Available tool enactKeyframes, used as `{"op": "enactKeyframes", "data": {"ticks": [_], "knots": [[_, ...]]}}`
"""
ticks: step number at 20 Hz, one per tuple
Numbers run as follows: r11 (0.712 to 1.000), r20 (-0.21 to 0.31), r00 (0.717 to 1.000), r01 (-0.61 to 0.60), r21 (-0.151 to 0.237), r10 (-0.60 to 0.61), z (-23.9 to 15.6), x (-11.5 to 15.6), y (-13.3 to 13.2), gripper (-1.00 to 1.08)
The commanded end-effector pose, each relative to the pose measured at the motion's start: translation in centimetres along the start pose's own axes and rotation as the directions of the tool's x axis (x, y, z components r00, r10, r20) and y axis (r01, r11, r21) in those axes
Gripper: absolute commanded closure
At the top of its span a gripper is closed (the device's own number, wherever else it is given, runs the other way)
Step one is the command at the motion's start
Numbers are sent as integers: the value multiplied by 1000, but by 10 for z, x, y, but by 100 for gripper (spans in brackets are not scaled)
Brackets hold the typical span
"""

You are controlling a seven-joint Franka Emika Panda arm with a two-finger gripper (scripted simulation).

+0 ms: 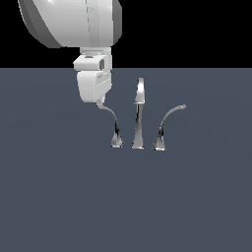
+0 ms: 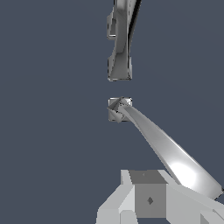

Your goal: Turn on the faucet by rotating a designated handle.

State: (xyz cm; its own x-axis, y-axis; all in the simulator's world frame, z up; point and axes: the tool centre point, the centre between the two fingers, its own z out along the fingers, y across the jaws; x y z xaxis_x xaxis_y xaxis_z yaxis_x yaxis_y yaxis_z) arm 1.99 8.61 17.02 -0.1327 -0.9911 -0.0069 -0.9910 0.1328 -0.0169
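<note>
White robot gripper (image 1: 101, 102) sits right at the tip of the slim curved chrome handle (image 1: 114, 125), beside the tall chrome spout (image 1: 139, 118); jaws' opening can't be told.

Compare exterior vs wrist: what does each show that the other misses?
Exterior only: the arm's white body, the right-hand lever arcing toward the exterior view's right, and the spout standing upright at full height. Wrist only: a close look down the handle to its square base, with a gripper finger right beside its tip. Both: the handle, the spout, the gripper at the handle's tip, and the grey surface. Neither shows whether the gripper is open or shut.
</note>
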Motion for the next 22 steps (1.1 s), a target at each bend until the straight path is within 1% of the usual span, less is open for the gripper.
{"op": "enactKeyframes", "data": {"ticks": [1,8,10,22], "knots": [[1000,-6,1000,2,-12,-3,0,3,13,108],[1000,-7,1000,7,-16,-8,-1,7,35,108],[1000,-2,1000,13,-11,-13,0,1,31,108],[1000,-6,1000,9,-16,-9,-1,44,52,108]]}}
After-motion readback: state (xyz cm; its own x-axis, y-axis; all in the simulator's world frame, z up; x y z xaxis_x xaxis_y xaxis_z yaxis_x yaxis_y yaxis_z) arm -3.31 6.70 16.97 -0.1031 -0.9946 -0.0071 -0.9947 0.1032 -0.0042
